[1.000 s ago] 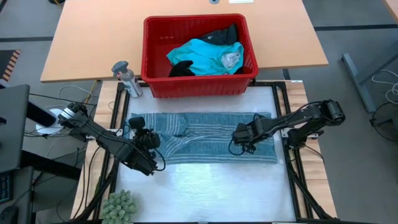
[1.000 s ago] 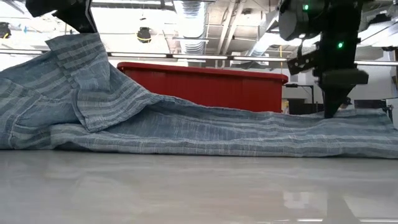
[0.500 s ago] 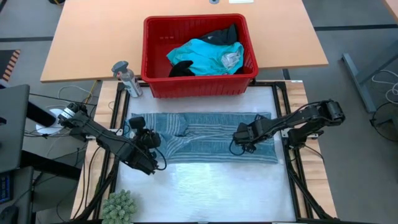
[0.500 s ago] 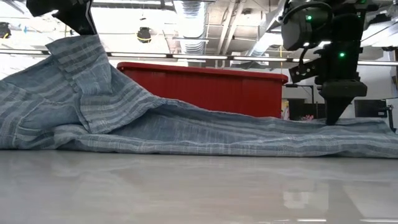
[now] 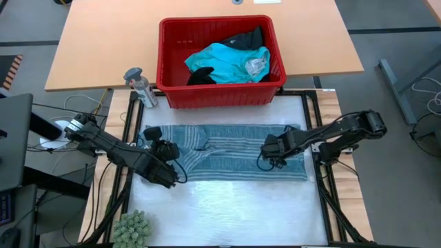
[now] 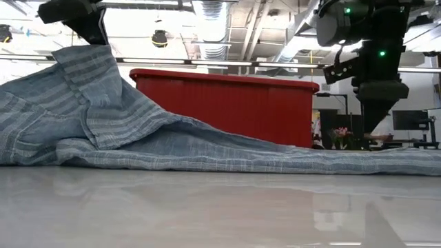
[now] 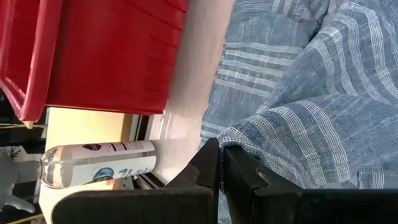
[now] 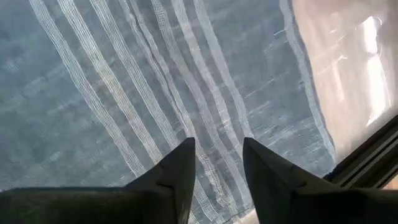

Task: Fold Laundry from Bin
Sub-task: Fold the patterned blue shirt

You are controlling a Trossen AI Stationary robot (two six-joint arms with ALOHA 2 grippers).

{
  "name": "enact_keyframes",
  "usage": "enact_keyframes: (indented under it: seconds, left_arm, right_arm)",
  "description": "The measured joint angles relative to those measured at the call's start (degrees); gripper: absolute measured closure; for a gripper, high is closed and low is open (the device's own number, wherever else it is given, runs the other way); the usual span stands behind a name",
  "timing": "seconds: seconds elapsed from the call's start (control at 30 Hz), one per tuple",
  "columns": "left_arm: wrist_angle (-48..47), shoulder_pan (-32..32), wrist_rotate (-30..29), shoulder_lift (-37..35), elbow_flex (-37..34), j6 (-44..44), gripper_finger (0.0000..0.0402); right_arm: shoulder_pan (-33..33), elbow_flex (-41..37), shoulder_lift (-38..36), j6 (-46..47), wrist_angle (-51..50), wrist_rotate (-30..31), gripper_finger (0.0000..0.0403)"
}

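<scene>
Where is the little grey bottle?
In the high view the small grey bottle stands on the table just off the left end of the red bin, beyond the far-left corner of the striped cloth.

Dark jointed arms [image 5: 117,153] — green lights

You were in a lab or workshop: bare silver ceiling ducts [image 6: 210,24], black computer monitor [image 6: 410,120], plain wooden desk [image 5: 103,41], loose floor cables [image 5: 427,96].
</scene>
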Motion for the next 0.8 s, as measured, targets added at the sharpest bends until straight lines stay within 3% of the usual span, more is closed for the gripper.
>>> enact_keyframes:
  seconds: [0.17, 0.3, 0.6, 0.8]
  left_arm:
    - [5.9, 1.0, -0.3, 0.0, -3.6, 3.7, 0.0401]
    - [8.4, 1.9, 4.5, 0.0, -6.5, 6.9, 0.0401]
    - [8.2, 1.9, 0.6, 0.0, -7.7, 4.1, 0.0401]
    - [9.9, 2.2, 4.9, 0.0, -7.7, 6.6, 0.0376]
  right_arm:
    - [2.8, 0.0, -3.5, -1.6, 7.1, -1.2, 0.0239]
    - [5.8, 0.1, -4.4, -1.9, 14.1, -1.5, 0.0252]
    - [8.1, -3.1, 3.6, -1.2, 21.5, -1.6, 0.0279]
    - [8.0, -4.0, 7.9, -0.9, 23.4, -2.9, 0.0279]
